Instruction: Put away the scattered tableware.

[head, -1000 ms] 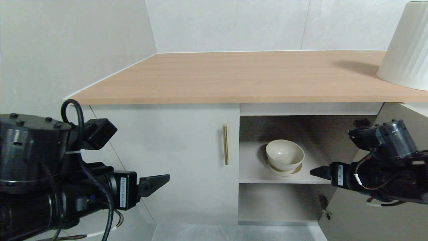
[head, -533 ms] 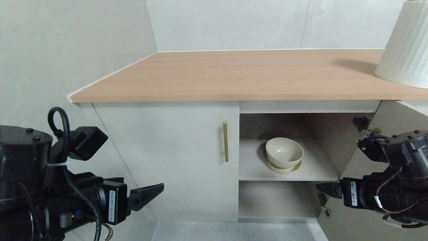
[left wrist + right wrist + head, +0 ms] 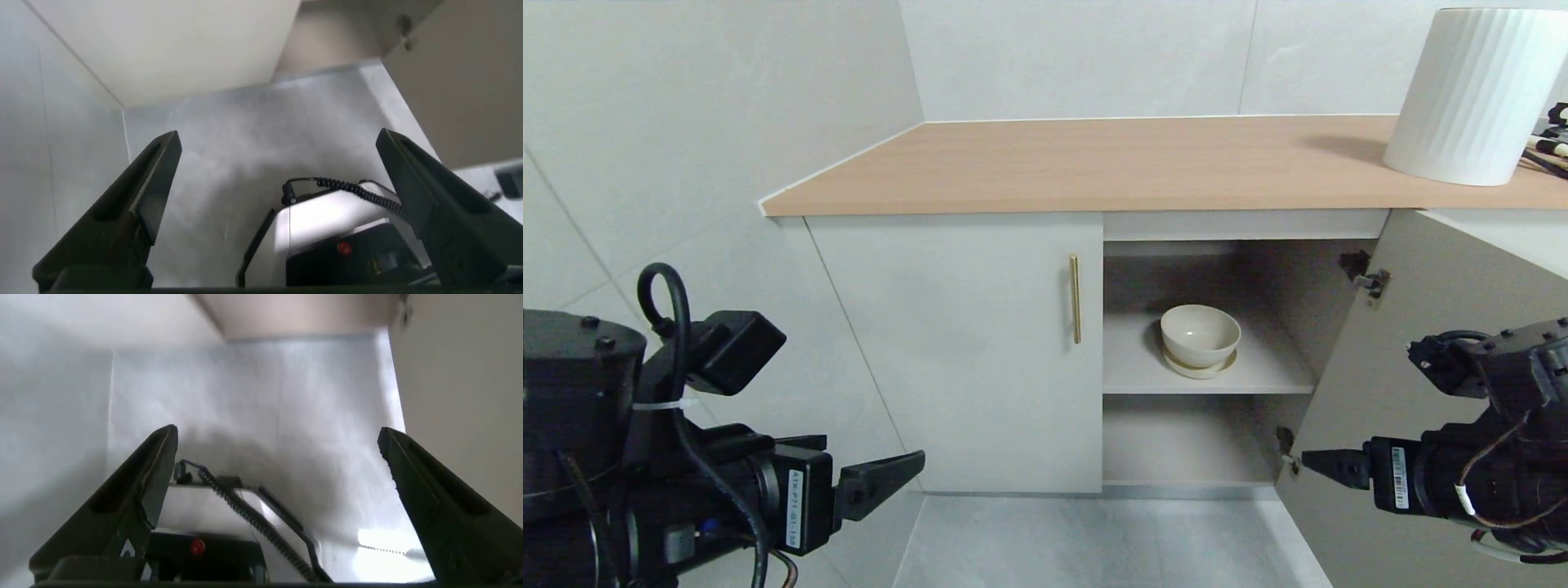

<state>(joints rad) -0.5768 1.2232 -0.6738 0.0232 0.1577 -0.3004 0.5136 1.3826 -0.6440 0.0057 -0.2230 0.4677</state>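
Observation:
A cream bowl [image 3: 1200,334] rests on a small plate [image 3: 1201,365] on the middle shelf [image 3: 1143,371] of the cabinet, whose right door [image 3: 1388,343] hangs open. My left gripper [image 3: 882,482] is low at the left, in front of the shut left door [image 3: 964,343], its fingers [image 3: 122,212] spread open over the grey floor with nothing between them. My right gripper [image 3: 1327,467] is low at the right, close to the open door, also open and empty, with fingers [image 3: 433,506] wide apart.
A wooden countertop [image 3: 1094,163] tops the cabinet, with a white ribbed cylinder [image 3: 1470,94] at its right end. A brass handle [image 3: 1075,298] runs down the shut door. A wall closes the left side. The lower shelf [image 3: 1176,449] holds nothing.
The head view has pulled back and away from the cabinet, so it looks smaller. Both grippers have drawn back; the right one has left the shelf opening.

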